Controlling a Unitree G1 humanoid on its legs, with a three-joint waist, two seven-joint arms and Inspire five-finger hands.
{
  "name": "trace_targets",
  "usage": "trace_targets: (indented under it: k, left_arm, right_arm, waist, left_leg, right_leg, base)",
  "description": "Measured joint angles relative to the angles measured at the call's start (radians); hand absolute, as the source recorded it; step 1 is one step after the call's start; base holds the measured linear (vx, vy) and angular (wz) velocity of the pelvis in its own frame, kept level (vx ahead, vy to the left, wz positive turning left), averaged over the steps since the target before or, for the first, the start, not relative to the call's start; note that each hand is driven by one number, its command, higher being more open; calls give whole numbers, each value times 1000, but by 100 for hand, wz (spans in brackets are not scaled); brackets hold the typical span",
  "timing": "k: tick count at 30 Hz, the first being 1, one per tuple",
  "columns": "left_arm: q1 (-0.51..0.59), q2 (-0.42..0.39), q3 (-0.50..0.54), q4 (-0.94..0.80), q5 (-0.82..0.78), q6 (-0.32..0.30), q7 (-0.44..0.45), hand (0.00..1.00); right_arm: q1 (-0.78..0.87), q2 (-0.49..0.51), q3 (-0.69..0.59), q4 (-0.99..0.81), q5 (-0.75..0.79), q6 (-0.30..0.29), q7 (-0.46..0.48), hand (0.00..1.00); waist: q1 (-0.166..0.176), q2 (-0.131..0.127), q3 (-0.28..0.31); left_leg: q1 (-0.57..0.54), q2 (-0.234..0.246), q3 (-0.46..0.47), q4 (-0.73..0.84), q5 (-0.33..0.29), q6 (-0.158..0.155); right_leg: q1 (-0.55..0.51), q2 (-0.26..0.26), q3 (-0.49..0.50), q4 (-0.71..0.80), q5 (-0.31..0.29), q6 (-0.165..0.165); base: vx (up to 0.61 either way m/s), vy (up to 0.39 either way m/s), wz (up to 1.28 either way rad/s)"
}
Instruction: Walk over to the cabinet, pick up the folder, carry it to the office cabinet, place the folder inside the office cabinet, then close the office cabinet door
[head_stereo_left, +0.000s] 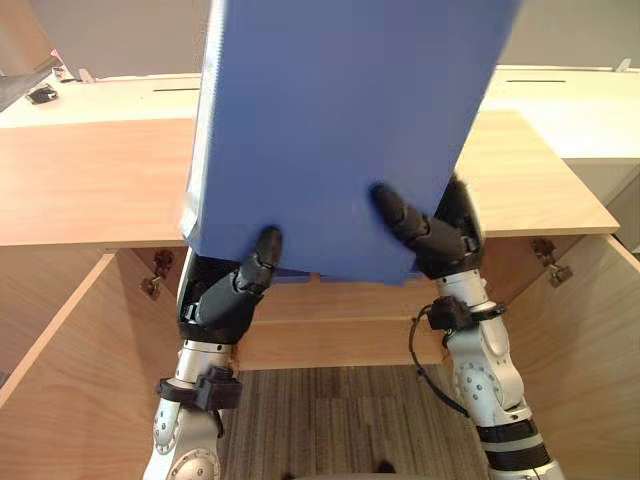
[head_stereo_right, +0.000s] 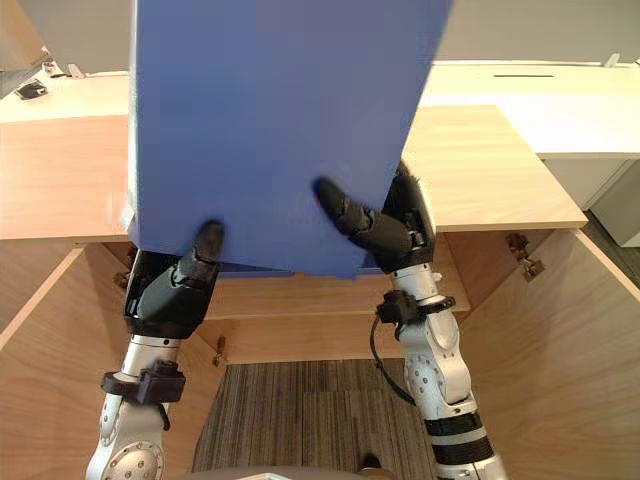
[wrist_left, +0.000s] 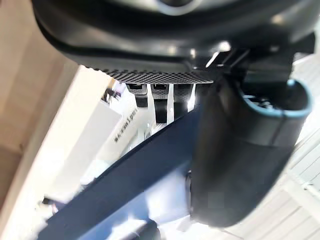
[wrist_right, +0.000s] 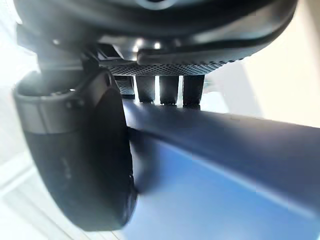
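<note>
Above the open wooden cabinet (head_stereo_left: 90, 180), the blue folder (head_stereo_left: 340, 130) was held up, a little tilted, between both hands. The left hand (head_stereo_left: 232, 296) and the right hand (head_stereo_left: 440, 238) each pinched its lower edge, with the thumb on the near face and the fingers behind. It looked stiff, light and smooth, so a grip near the bottom corners seemed wise. Its top was cut off, and it hid part of the cabinet's top.

The blue folder (head_stereo_left: 330, 130) is running off the top edge. Seen from the head, it is covering fingers of the left hand (head_stereo_left: 232, 295) and right hand (head_stereo_left: 445, 238).
</note>
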Motion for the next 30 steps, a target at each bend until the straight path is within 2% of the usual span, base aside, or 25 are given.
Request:
trace_targets:
  k: [3, 8, 15, 17, 20, 23, 27, 28, 30]
  left_arm:
    - [29, -49, 77, 15, 85, -6, 34, 100]
    - [48, -139, 261, 95, 243, -29, 157, 100]
    - [68, -190, 336, 211, 445, -54, 271, 100]
    - [74, -195, 336, 276, 469, -61, 282, 100]
    - [69, -193, 333, 479, 498, -58, 284, 100]
    - [42, -188, 334, 782, 546, -19, 286, 100]
    - [16, -162, 335, 1002, 606, 24, 298, 100]
    - [-3, -142, 333, 1071, 623, 28, 298, 100]
    - [-65, -111, 326, 1147, 639, 34, 297, 100]
  right_arm:
    - [0, 45, -76, -62, -30, -9, -22, 0]
    - [0, 104, -177, -132, -61, -57, -71, 0]
    - [0, 109, -182, -149, -112, -79, -84, 0]
    - [0, 104, -153, -149, -127, -79, -84, 0]
    - [0, 75, -48, -140, -161, -79, -84, 0]
    - [0, 21, 124, -92, -216, -77, -57, 0]
    - [-7, -21, 279, 32, -267, -54, -17, 0]
    - [-27, -33, 325, 92, -287, -42, -10, 0]
    - [-87, -52, 375, 178, -334, -21, -10, 0]
  waist:
    - [3, 0, 0]
    - [9, 0, 0]
    - [20, 0, 0]
    - [23, 0, 0]
    - [23, 0, 0]
    - [23, -2, -1]
    - [27, -14, 3]
    - [31, -22, 19]
    - [42, -25, 86]
  left_leg:
    - [0, -3, -5, -3, 1, 1]
    - [0, -2, -13, -8, 1, 2]
    - [1, -3, -40, -13, 3, 4]
    - [0, -3, -45, -14, 3, 4]
    - [-1, -3, -46, -18, 3, 4]
    - [1, -3, -46, -26, 3, 4]
    - [-9, -2, -46, -25, 2, 3]
    - [-34, 0, -45, 2, -1, -1]
    - [-105, 14, -45, 106, -35, -2]
  right_leg:
    - [1, -3, -4, 0, 0, 0]
    - [3, -2, -9, 0, 0, 0]
    - [15, -4, -31, 0, 0, -1]
    - [15, -4, -32, 0, 0, -1]
    - [15, -3, -34, -2, 0, -1]
    - [13, -2, -34, -2, 0, -1]
    - [2, -2, -33, 1, -1, -1]
    - [-23, -4, -29, 25, -7, -8]
    - [-93, -10, -22, 116, -30, -18]
  base:
    - [-27, -16, 6]
    - [-18, -26, 4]
    - [-25, -32, 11]
    - [-24, -30, 9]
    - [-19, -33, 2]
    - [-14, -35, 0]
    - [-10, -33, 0]
    - [-39, -25, -4]
    - [-116, -20, -4]
